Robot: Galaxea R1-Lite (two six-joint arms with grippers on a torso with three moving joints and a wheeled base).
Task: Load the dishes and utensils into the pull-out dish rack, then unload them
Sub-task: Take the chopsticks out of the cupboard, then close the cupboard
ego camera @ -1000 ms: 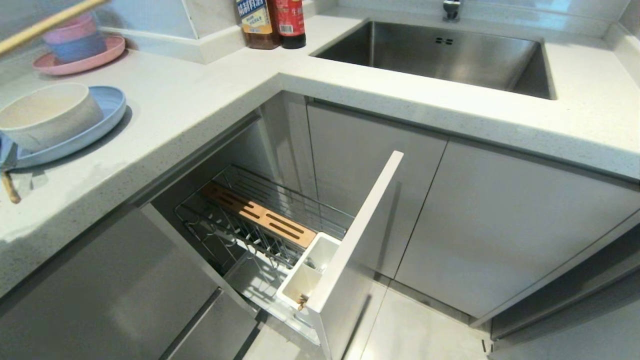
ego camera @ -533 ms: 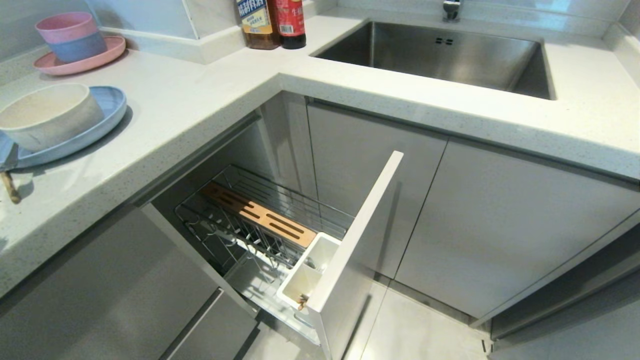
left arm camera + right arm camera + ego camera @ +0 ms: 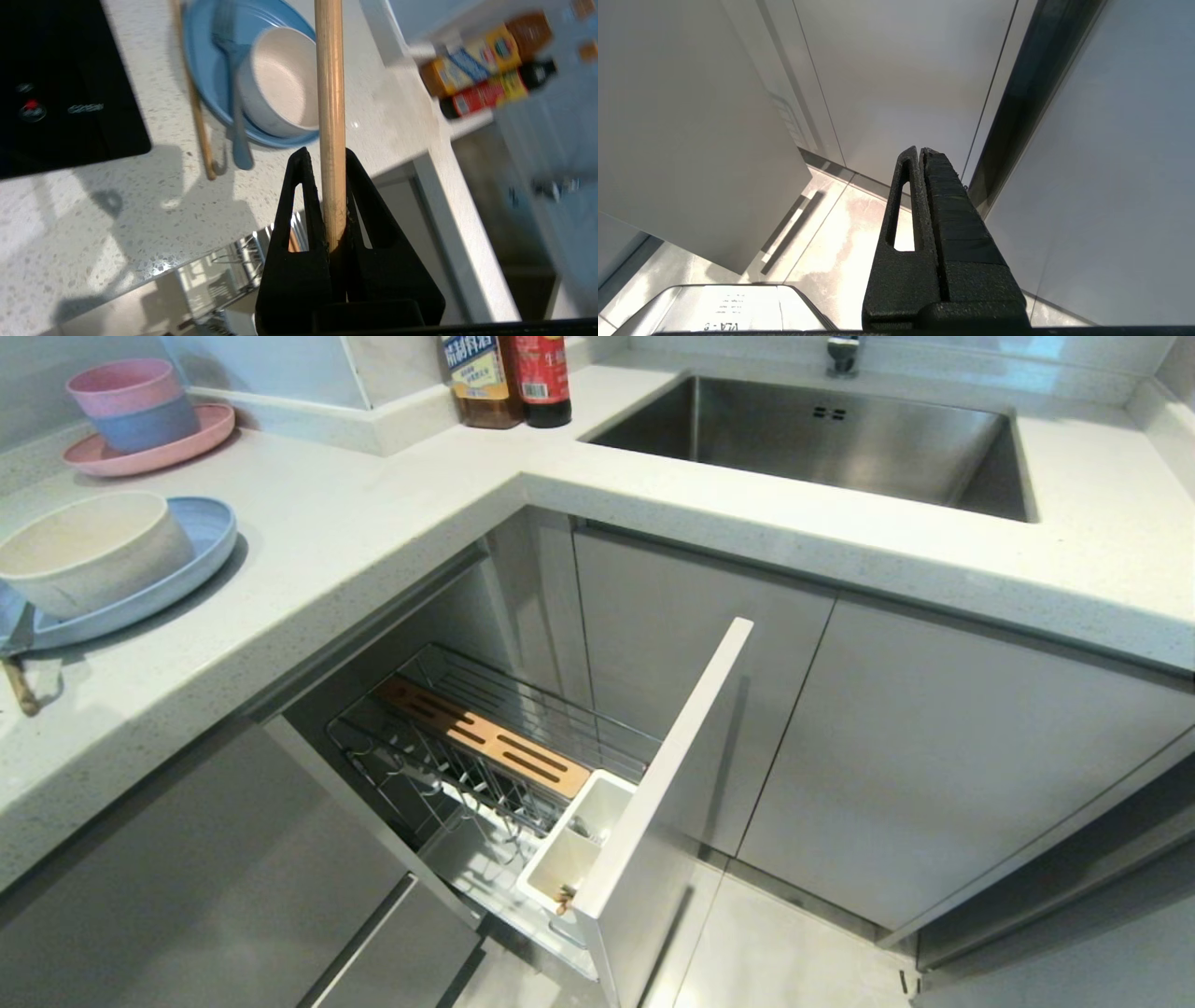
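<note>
Taking the pale blue plate (image 3: 201, 537) as landmark: it sits on the counter's left end, the cream bowl (image 3: 89, 551) on it, the fork (image 3: 233, 93) across it, one chopstick (image 3: 198, 112) just beside. The left gripper (image 3: 327, 161) pinches the other chopstick (image 3: 329, 93). Right of the plate and lower, the dish rack (image 3: 523, 756) stands pulled out. The right gripper (image 3: 921, 151), pressed together, hangs near cabinet doors (image 3: 896, 70).

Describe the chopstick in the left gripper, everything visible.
The chopstick is a slim round stick of light wood, straight and bare. The left gripper is shut on it; both black fingers pinch the shaft, which runs out past the fingertips and off the frame edge. It hangs above the counter edge, touching nothing else; its lower end is hidden between the fingers.
</note>
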